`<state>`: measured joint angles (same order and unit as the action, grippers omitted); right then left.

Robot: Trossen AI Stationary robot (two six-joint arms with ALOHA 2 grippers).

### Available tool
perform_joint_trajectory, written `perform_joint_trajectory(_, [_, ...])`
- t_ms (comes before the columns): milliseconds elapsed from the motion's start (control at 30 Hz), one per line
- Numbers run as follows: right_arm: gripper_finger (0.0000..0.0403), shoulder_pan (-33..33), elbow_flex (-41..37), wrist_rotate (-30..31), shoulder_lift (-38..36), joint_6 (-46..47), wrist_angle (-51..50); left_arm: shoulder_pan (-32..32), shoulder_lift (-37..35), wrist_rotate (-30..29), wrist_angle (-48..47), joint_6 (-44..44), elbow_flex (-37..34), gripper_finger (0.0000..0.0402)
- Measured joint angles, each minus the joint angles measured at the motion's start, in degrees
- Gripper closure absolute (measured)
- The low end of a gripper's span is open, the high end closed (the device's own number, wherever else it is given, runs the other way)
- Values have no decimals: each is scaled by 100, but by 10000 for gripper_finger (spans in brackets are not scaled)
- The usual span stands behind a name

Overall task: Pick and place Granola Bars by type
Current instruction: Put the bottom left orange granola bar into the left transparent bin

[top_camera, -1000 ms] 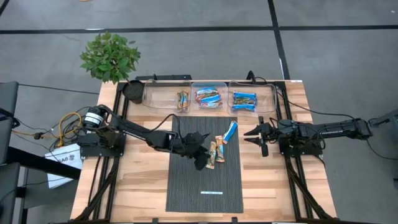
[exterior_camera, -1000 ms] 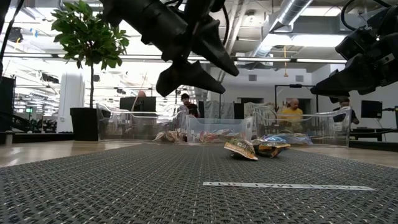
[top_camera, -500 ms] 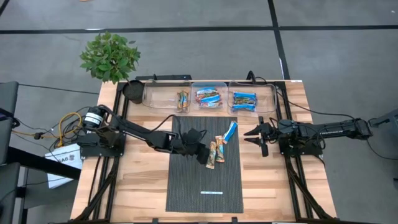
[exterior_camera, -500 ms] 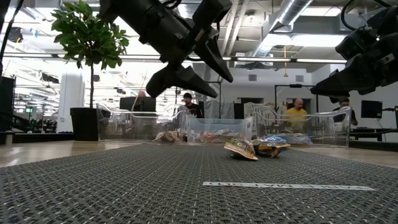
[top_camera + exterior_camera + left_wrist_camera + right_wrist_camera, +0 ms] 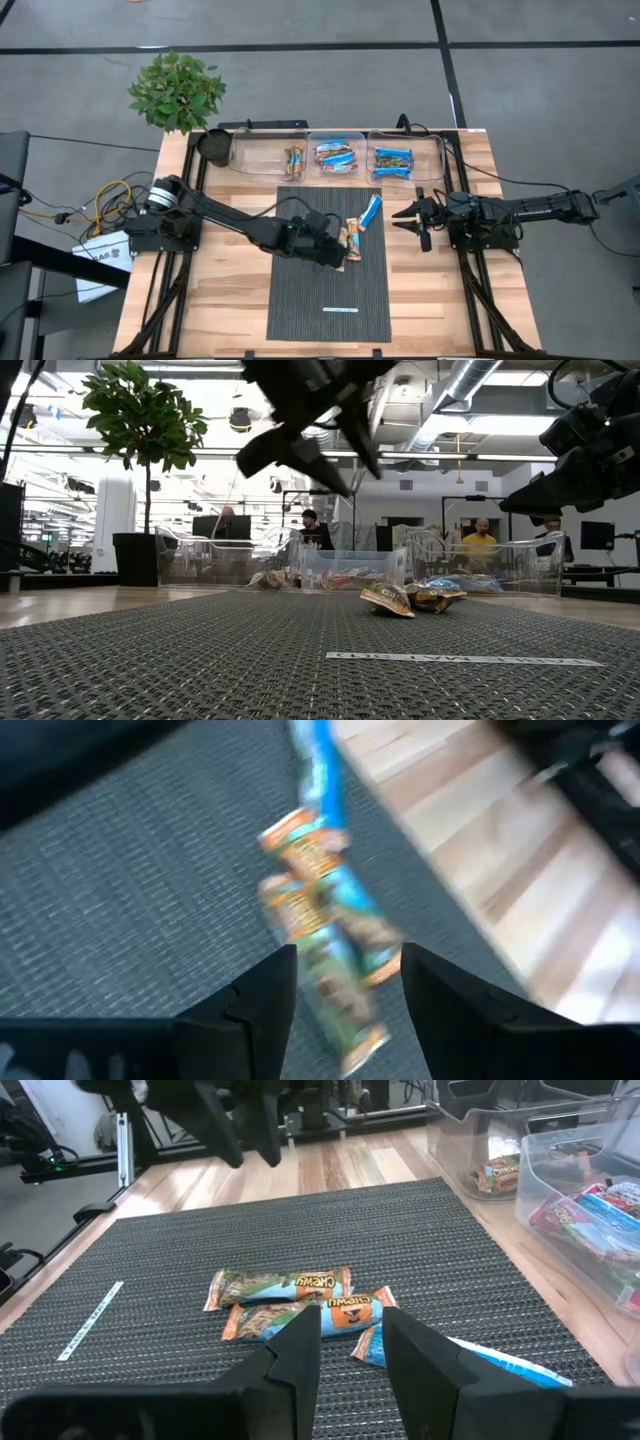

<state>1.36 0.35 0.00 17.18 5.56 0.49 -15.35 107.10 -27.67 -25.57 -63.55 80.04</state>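
Granola Bars in glossy wrappers: three lay loose and touching on the dark woven mat (image 5: pixel 330 290), two tan-orange multicoloured bars (image 5: pixel 346 244) side by side and one bright blue bar (image 5: pixel 371 211) just beyond, while others sat sorted by kind in three clear plastic bins (image 5: pixel 338 155) at the table's far edge. Left gripper (image 5: pixel 335 250), fingers partly open and empty, hung over the tan-orange pair, seemingly placed to straddle one. Right gripper (image 5: pixel 410 219) waited beside the mat, fingers parted, holding nothing.

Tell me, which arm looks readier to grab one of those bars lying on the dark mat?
Probably the left. Its open pincer hangs right over the tan-orange bars on the mat, while the right pincer waits off the mat's edge, over bare wood.
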Motion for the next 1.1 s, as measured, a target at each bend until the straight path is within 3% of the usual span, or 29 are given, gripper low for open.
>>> perform_joint_trajectory(367, [301, 1, -1, 0, 2, 0, 17, 37, 1274, 90, -1608, 45, 1970, 228])
perform_joint_trajectory(567, [301, -1, -1, -1, 3, 0, 11, 42, 1867, 368, -2152, -164, 2703, 228])
perform_joint_trajectory(1100, [301, -2, -1, 1, 5, 0, 1, 131, 2237, 626, -2125, -673, 2761, 228])
